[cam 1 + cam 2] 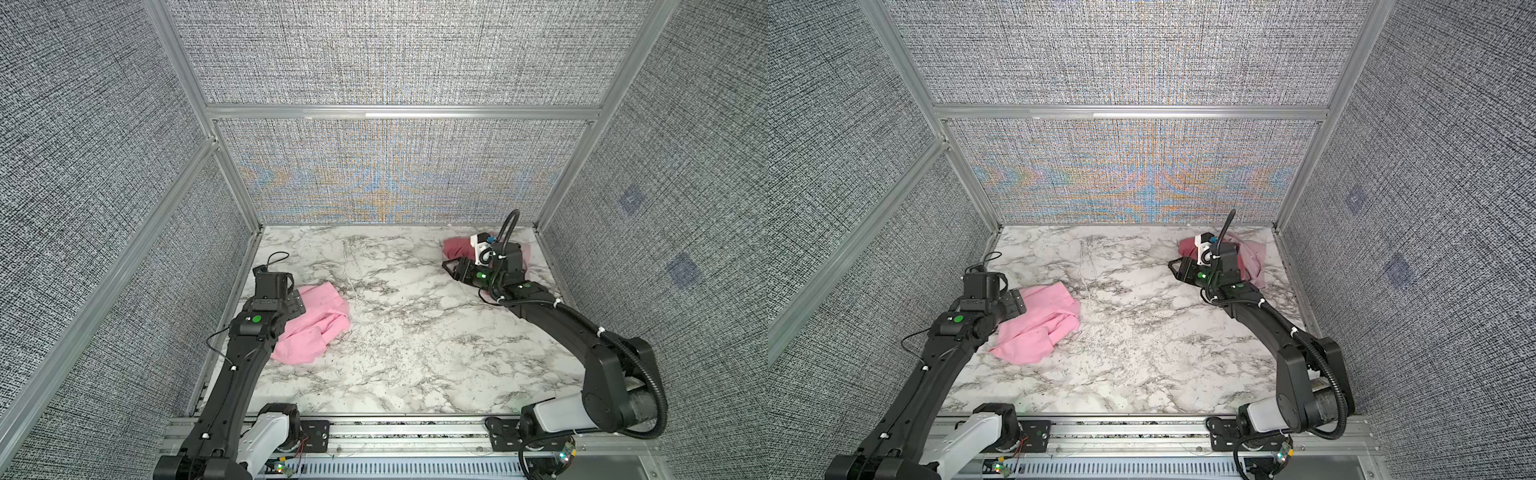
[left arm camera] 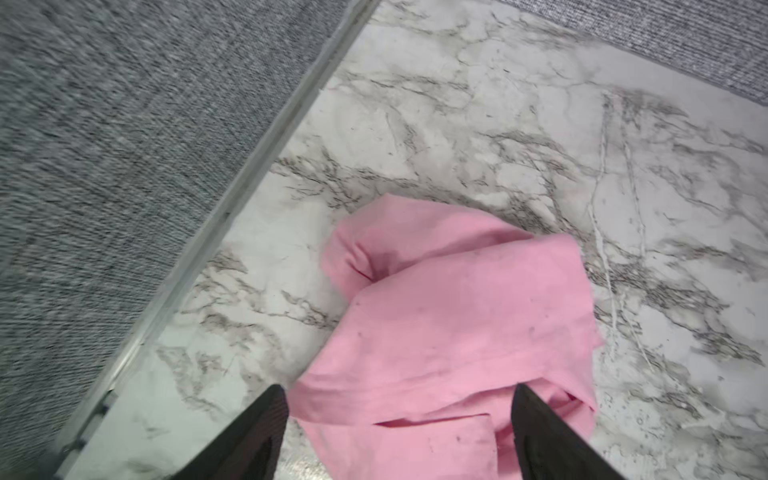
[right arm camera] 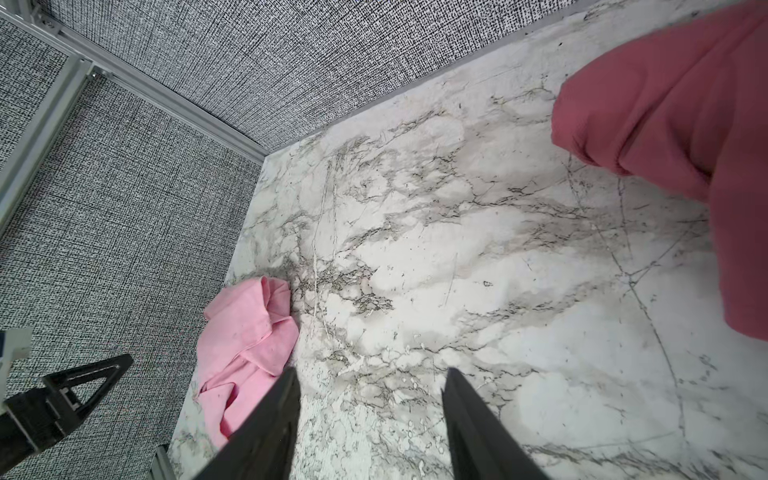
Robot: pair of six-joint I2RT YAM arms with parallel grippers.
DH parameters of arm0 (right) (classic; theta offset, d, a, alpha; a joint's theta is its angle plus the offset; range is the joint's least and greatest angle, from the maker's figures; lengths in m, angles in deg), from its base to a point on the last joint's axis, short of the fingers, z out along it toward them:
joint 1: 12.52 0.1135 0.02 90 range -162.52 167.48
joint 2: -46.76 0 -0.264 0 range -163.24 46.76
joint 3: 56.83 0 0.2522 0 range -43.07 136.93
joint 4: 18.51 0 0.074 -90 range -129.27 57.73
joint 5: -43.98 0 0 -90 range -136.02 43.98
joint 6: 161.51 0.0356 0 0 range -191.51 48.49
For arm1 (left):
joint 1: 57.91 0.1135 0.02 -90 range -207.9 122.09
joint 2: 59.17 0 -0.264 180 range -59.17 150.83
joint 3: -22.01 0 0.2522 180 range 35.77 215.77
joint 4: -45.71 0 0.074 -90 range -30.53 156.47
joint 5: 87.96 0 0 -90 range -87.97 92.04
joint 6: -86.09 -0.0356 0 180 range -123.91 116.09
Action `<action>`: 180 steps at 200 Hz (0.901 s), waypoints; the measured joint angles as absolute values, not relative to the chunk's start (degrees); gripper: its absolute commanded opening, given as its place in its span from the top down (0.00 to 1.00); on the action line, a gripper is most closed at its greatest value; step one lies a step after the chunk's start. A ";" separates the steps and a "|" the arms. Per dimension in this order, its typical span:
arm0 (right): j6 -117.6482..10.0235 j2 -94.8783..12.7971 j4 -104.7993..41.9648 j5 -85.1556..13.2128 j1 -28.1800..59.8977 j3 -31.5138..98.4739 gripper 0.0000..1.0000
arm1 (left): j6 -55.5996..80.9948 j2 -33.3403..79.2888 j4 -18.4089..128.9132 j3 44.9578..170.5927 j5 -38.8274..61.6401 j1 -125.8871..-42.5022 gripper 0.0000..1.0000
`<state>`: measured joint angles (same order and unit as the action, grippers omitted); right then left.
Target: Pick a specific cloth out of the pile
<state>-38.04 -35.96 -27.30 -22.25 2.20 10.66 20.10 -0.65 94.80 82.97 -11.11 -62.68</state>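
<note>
The left gripper [image 2: 397,388] hung with its jaws spread wide, gripping nothing, over the cloth [image 1: 316,328]. The cloth lay crumpled near the worktop's [image 1: 415,332] left edge, well apart from the pile [image 1: 1250,253] in the far right corner, probably so that it counted as picked out. The right gripper [image 3: 372,370] stood open and empty beside that pile. There was one bright pink cloth, and two showed in the pile: a dark rose-red cloth [image 1: 455,247] and a pale cloth [image 1: 1256,270].
</note>
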 measured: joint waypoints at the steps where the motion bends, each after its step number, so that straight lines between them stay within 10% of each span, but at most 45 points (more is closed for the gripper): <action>1: -37.97 -35.96 -27.27 -22.25 2.20 10.64 0.43 | 20.10 -0.54 94.67 82.87 -11.00 -62.68 0.21; 180: -37.91 -41.29 -26.55 -23.81 2.17 12.65 0.42 | 18.94 35.22 72.01 89.12 -3.96 -64.28 0.33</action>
<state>-37.91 -41.29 -26.55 -23.81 2.17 12.65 18.94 35.22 72.01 89.12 -3.96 -64.28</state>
